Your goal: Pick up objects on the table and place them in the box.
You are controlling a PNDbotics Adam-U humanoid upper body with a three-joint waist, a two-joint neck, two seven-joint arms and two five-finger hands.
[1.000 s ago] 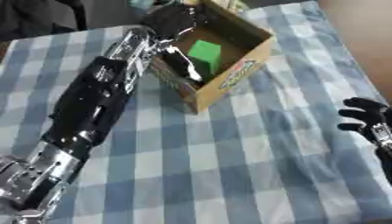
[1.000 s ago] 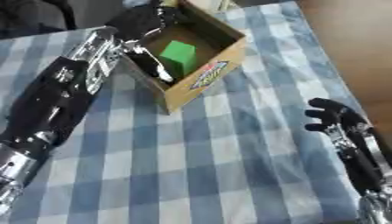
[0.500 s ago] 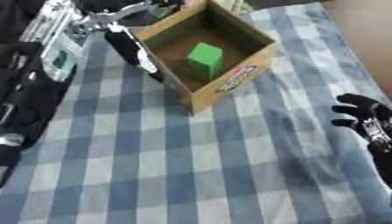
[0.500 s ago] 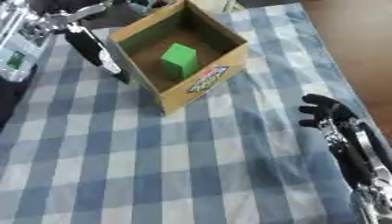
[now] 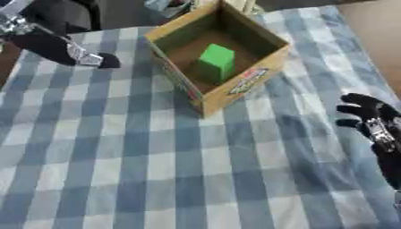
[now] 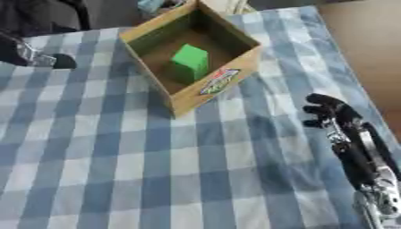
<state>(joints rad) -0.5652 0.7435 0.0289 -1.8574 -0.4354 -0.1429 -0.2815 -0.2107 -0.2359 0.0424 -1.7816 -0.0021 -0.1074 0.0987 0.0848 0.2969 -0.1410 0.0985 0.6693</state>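
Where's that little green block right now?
The green block sits inside the open cardboard box, at the far middle of the checked tablecloth, with the left robot hand off to its left.

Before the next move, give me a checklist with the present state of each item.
1. Green block inside the cardboard box: ok.
2. Box upright, open side up: ok.
3. Left robot hand outside the box, at the upper left: ok.
4. Right robot hand idle over the checked tablecloth by the right edge: ok.
5. Left robot hand empty: ok.
6. Further objects to pick on the cloth: none shows.
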